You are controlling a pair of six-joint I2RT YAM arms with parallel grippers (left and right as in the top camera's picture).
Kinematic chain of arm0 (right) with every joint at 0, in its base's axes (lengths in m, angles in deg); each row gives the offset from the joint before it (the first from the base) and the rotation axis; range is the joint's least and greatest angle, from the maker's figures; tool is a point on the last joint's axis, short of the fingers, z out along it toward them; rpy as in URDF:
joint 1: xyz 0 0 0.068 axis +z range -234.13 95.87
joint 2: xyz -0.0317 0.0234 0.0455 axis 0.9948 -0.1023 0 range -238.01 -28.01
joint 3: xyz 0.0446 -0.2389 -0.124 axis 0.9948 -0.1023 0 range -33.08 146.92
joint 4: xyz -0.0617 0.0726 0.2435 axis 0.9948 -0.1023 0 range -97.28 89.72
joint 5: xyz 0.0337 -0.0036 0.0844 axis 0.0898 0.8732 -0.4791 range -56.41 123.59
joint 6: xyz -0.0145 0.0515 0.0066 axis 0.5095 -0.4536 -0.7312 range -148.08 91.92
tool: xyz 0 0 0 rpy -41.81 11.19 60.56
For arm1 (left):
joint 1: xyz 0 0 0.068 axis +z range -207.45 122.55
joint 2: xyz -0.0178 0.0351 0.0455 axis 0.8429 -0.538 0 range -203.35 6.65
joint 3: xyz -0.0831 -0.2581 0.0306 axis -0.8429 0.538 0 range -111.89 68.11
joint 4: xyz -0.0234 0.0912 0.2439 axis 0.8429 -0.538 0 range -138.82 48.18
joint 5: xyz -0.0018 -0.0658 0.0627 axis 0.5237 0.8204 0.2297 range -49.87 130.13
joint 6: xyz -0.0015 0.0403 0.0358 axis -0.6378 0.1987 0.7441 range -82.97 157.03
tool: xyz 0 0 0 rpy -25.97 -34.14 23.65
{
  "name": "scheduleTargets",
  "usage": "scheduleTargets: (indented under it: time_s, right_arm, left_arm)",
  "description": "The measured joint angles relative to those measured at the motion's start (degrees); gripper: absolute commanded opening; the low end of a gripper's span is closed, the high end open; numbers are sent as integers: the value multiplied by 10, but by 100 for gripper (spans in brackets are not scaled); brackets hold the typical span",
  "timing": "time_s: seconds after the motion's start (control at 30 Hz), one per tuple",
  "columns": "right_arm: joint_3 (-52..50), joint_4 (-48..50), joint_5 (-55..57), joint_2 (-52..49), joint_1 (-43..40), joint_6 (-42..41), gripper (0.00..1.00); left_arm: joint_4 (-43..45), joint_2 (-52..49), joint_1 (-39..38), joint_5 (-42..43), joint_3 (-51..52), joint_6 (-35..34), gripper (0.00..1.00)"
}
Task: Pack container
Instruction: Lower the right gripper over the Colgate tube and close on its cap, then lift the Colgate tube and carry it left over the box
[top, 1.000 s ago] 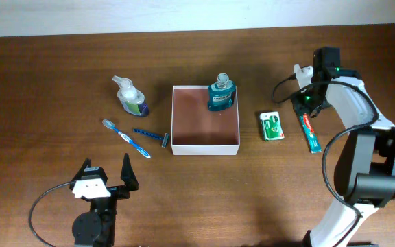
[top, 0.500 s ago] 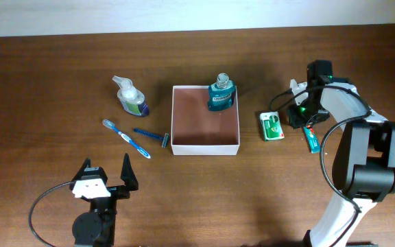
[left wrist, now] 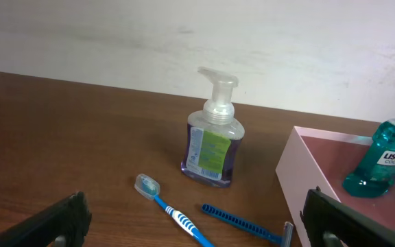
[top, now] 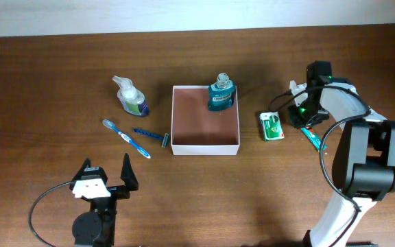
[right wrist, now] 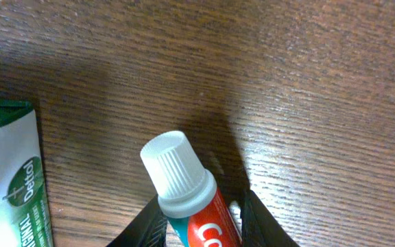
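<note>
While left gripper (top: 105,168) hangs wide open and empty at near edge of table (top: 40,75), toothbrush (top: 125,138) and razor (top: 153,135) lie just beyond it. Container (top: 204,149) mid-table, just right of razor; mouthwash (top: 220,96) upright in its far right corner. Soap bottle (top: 132,99) stands left of container, farther back. Right of container: green packet (top: 273,126), then right gripper (right wrist: 201,228) closing on toothpaste (right wrist: 184,185) below cap.

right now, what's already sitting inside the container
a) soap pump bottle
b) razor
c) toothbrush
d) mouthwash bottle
d, the teal mouthwash bottle stands upright in a far corner of the container, inside its white walls.
</note>
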Motion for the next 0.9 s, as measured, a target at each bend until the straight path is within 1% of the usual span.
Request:
scheduleTargets:
  time_s: [0.07, 0.23, 0.4, 0.47, 0.57, 0.63, 0.73, 0.83, 0.9]
  right_arm:
    - [0, 0, 0, 0, 0, 0, 24]
    - [0, -2, 0, 0, 0, 0, 10]
    - [0, -1, 0, 0, 0, 0, 9]
    - [0, -1, 0, 0, 0, 0, 4]
    - [4, -9, 0, 0, 0, 0, 4]
    - [14, -34, 0, -2, 0, 0, 4]
    - [55, -80, 0, -7, 0, 0, 4]
    - [130, -131, 0, -12, 0, 0, 4]
    - [196, -186, -4, -14, 0, -3, 4]
  left_arm:
    - [0, 0, 0, 0, 0, 0, 100]
    - [0, 0, 0, 0, 0, 0, 99]
    - [0, 0, 0, 0, 0, 0, 99]
    - [0, 0, 0, 0, 0, 0, 99]
    - [0, 0, 0, 0, 0, 0, 99]
    - [0, 0, 0, 0, 0, 0, 99]
    - [0, 0, 0, 0, 0, 0, 100]
    - [0, 0, 0, 0, 0, 0, 99]
    - [0, 0, 0, 0, 0, 0, 99]
